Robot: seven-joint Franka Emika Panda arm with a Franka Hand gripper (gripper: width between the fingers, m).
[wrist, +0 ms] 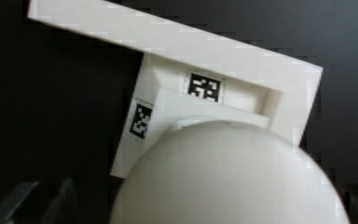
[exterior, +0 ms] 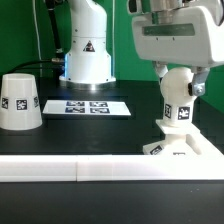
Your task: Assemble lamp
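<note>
The ball-shaped bulb (exterior: 180, 108) stands upright with its neck on the low square base (exterior: 176, 147), at the exterior view's right, near the front. My gripper (exterior: 178, 87) comes down from above, its fingers on either side of the bulb's ball, wide open. In the wrist view the bulb (wrist: 229, 165) fills the frame below the gripper (wrist: 220, 216), and the tagged base (wrist: 194, 95) shows beyond it. The fingertips are mostly hidden there. The cone shade (exterior: 20, 102) stands alone on the table at the exterior view's left.
The long white bar (exterior: 70, 170) runs along the table's front edge, right by the base; it also shows in the wrist view (wrist: 176, 45). The marker board (exterior: 88, 106) lies flat mid-table. The arm's white pedestal (exterior: 86, 55) stands behind it.
</note>
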